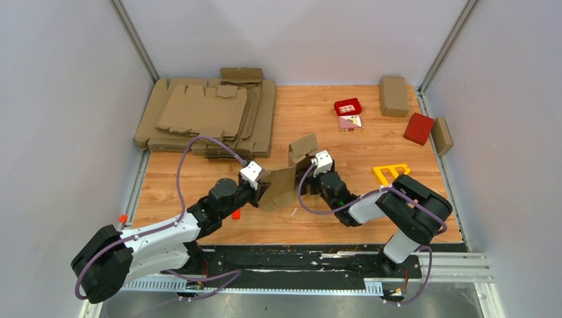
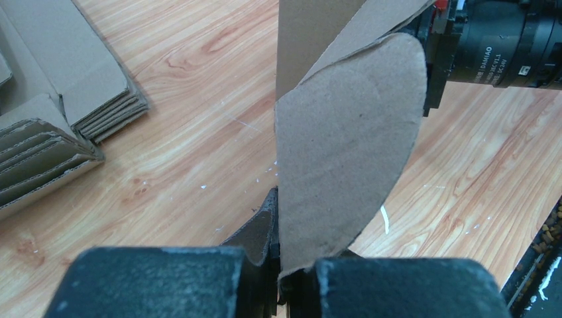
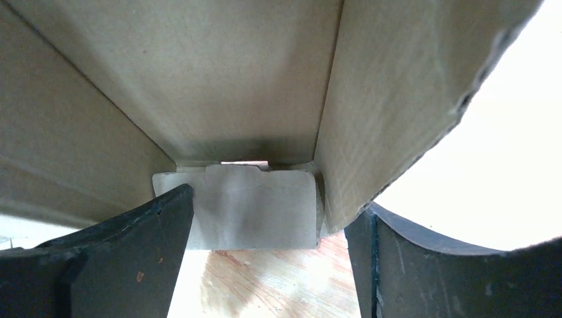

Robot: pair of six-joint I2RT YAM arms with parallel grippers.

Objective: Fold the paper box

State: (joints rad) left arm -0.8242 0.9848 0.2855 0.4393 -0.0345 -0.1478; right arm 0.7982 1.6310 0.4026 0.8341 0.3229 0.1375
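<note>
The paper box [image 1: 281, 187], a half-formed brown cardboard carton, is held up over the middle of the wooden table between both arms. My left gripper [image 1: 264, 189] is shut on one of its rounded flaps [image 2: 344, 152], pinched between the pads of the left gripper [image 2: 285, 260]. My right gripper [image 1: 310, 165] is at the carton's other end. In the right wrist view the box's inside walls [image 3: 245, 79] fill the top, a pale tuck flap [image 3: 255, 209] lies across the far end, and the right gripper [image 3: 268, 222] stands open, its dark fingers [image 3: 132, 255] wide apart on either side.
A stack of flat cardboard sheets [image 1: 205, 116] lies at the back left, also seen in the left wrist view [image 2: 53, 112]. Two red boxes [image 1: 348, 106] [image 1: 419, 128], two folded brown cartons [image 1: 393, 96] [image 1: 441, 136] and a yellow triangular frame [image 1: 391, 173] are at the right.
</note>
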